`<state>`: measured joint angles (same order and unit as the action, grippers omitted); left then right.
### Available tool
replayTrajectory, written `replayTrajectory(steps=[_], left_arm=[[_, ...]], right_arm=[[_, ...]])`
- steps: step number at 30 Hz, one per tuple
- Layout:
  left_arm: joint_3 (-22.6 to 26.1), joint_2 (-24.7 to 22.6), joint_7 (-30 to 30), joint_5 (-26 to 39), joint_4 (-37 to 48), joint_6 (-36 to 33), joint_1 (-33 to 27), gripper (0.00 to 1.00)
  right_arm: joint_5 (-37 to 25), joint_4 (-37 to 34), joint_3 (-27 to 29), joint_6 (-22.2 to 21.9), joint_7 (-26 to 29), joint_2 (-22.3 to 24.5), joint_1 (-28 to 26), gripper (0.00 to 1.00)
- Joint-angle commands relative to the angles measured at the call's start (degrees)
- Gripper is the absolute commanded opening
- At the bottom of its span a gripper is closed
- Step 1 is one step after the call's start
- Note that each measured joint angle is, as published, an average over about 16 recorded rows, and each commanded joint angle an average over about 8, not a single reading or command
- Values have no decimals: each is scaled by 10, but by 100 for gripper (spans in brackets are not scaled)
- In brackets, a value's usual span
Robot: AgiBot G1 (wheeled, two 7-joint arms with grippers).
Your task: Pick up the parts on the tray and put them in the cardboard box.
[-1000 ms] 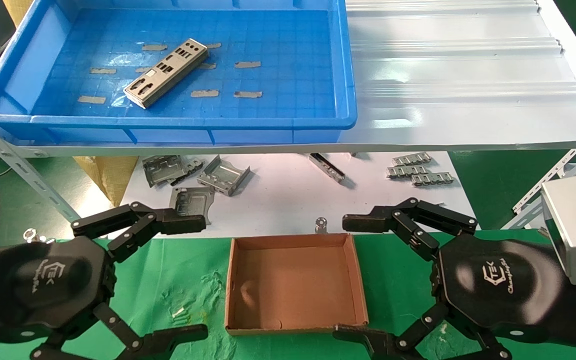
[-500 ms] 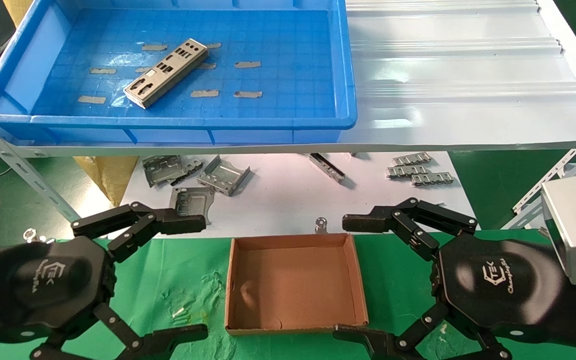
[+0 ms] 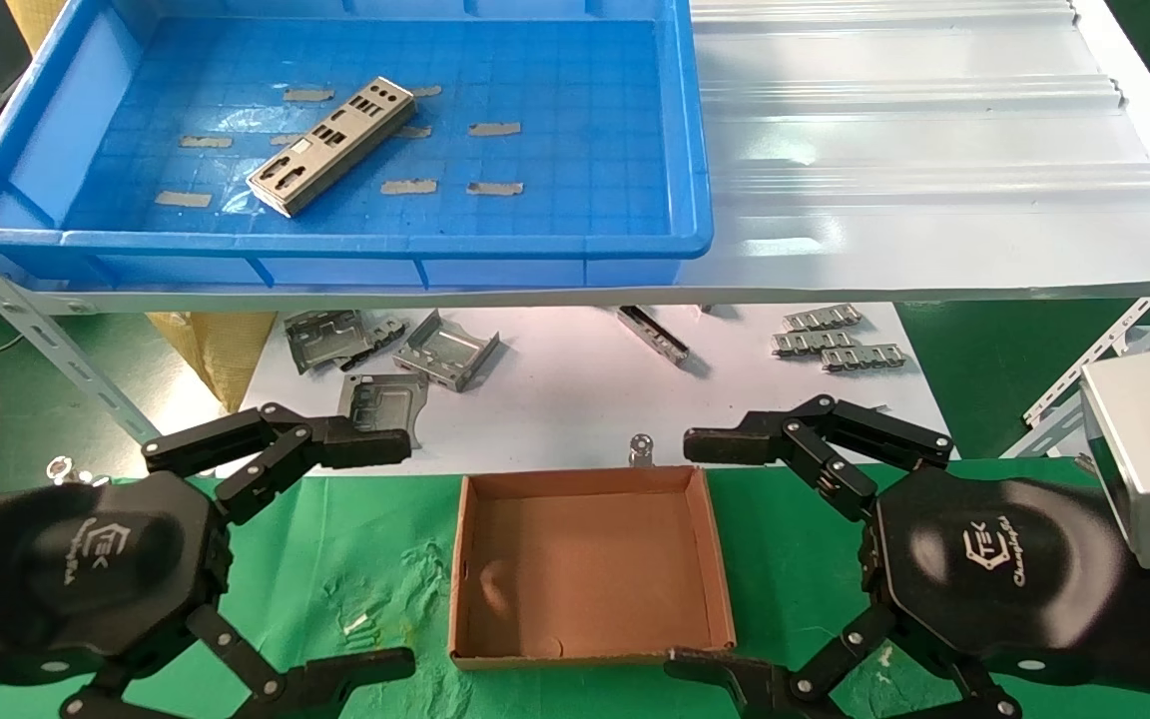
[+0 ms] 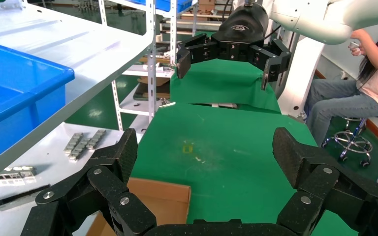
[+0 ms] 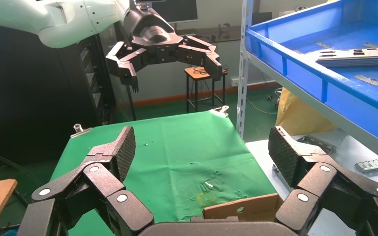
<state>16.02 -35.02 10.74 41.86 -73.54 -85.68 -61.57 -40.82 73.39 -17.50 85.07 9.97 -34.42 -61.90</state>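
Plate (image 3: 330,146) lies slanted in the blue tray (image 3: 690,130), up and left, closer to left gripper (image 3: 375,554). Both jaws wide, holding nothing.

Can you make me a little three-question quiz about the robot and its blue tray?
1. True or false: the cardboard box already holds a part.
2. How many silver plates lie in the blue tray? A) one stack spot B) three C) none
3. Fill in: both tools are ____ (open or shut).

Key
1. False. The box is empty.
2. A. The parts lie at one spot, at a slant on the tray floor.
3. Open. The left tool and the right tool hover low on either side of the box, holding nothing.
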Motion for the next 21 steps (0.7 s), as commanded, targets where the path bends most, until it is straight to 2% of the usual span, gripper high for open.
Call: replayTrajectory(steps=[1, 3, 21], left_arm=[[0, 0, 0, 0, 0, 0, 0, 100], [0, 0, 0, 0, 0, 0, 0, 100], [0, 0, 0, 0, 0, 0, 0, 100]], right_arm=[[0, 0, 0, 0, 0, 0, 0, 23], [0, 0, 0, 0, 0, 0, 0, 0], [0, 0, 0, 0, 0, 0, 0, 0]])
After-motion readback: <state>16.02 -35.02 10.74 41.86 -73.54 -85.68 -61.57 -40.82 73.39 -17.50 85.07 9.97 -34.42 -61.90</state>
